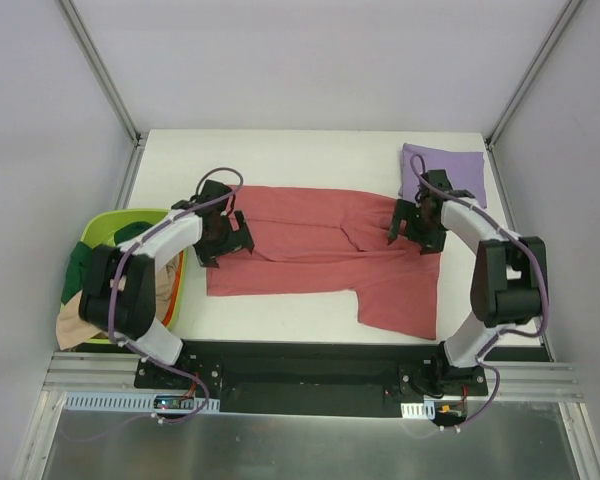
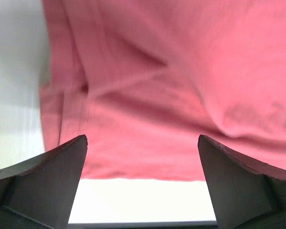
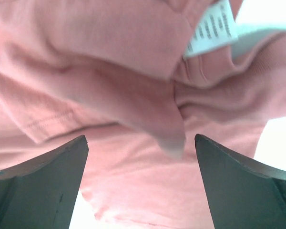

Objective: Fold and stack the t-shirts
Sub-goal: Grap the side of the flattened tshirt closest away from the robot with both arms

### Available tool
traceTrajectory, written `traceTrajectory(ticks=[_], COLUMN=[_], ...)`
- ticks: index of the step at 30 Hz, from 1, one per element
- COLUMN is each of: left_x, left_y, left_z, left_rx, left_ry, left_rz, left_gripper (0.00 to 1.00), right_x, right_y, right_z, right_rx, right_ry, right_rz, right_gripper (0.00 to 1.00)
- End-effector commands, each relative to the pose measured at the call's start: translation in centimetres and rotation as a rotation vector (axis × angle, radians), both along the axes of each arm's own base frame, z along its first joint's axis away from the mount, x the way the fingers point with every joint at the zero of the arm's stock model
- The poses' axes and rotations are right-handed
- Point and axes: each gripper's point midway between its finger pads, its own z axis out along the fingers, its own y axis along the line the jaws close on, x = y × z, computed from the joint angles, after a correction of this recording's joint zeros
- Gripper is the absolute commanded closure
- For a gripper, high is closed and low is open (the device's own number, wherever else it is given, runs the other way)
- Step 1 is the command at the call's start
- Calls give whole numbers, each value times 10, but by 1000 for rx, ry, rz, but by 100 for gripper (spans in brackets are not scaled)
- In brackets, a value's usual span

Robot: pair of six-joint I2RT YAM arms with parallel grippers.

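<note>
Red t-shirt (image 1: 310,250) lies spread across middle of white table (image 1: 280,160), one flap reaching toward near edge at right. We note left gripper (image 1: 228,238) low over shirt's left end, fingers spread, nothing between them. Right gripper (image 1: 408,232) over right end, likewise released; white label (image 3: 210,29) shows in its wrist view. Folded purple shirt (image 1: 450,170) at far right corner. Green basket (image 1: 105,220) of clothes at left edge.
</note>
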Motion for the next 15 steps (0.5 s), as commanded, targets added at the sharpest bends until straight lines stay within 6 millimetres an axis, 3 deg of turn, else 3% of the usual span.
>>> traceTrajectory(ticks=[1, 7, 12, 15], left_x=[-36, -82, -94, -92], left_y=[4, 26, 39, 52], left_z=[30, 15, 2, 1], left_rx=[-55, 0, 30, 67], left_ry=[-44, -33, -35, -80], left_rz=[44, 230, 402, 502], left_gripper=[1, 2, 18, 34], right_x=[-17, -34, -40, -46], right_y=[-20, -26, -28, -26], right_z=[39, 56, 60, 58], right_rx=[-76, -69, -57, -46], right_ry=[-110, -207, -250, -246], right_rz=[-34, -105, -128, -116], right_gripper=[4, 4, 4, 4])
